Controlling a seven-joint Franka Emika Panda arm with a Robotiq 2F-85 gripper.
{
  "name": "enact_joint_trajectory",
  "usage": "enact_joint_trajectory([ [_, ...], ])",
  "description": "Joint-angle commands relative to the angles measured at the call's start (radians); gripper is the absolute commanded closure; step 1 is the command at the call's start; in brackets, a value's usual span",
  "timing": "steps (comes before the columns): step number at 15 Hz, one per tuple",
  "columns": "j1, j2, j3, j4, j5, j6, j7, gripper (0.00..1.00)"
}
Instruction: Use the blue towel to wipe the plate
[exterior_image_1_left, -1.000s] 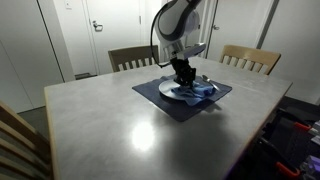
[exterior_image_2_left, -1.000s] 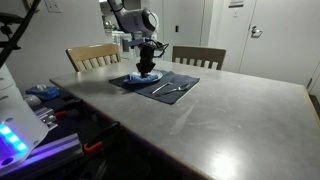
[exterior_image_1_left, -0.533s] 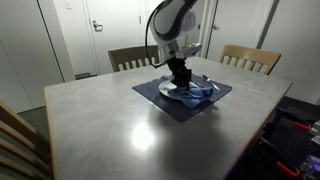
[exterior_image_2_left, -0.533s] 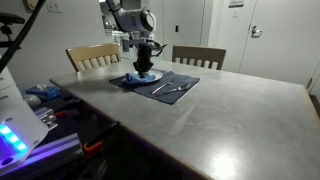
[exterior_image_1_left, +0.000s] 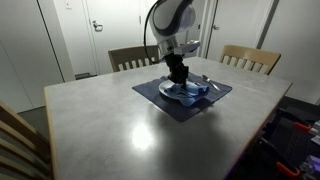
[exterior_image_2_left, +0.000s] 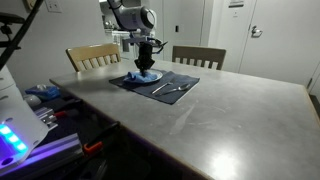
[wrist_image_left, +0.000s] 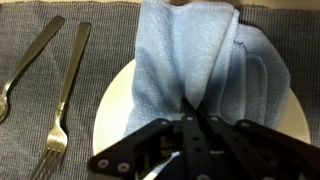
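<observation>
We see the gripper low over a white plate, its jaws clenched on a fold of the blue towel. The towel lies spread across most of the plate, which sits on a dark placemat beside a fork and spoon. We judge the removal of the towel from the plate to be under way, with the rim nearest the fork already bare.

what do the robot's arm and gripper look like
The arm is white with smooth, rounded segments, and a dark cable seems to loop down beside it. The gripper is black. In the wrist view its jaws are matte black bar linkages with round pivot points. No markings are readable.
</observation>
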Motion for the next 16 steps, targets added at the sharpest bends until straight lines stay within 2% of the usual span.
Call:
enact_joint_trajectory([
  [1, 0.004, -0.072, 0.002, -0.043, -0.018, 0.052, 0.011, 0.99],
  [8, 0.063, -0.144, 0.013, -0.022, -0.066, 0.210, 0.036, 0.99],
  [12, 0.100, -0.105, 0.026, 0.046, -0.094, 0.271, 0.038, 0.99],
  [16, 0.104, -0.042, 0.045, 0.119, -0.059, 0.338, 0.031, 0.99],
])
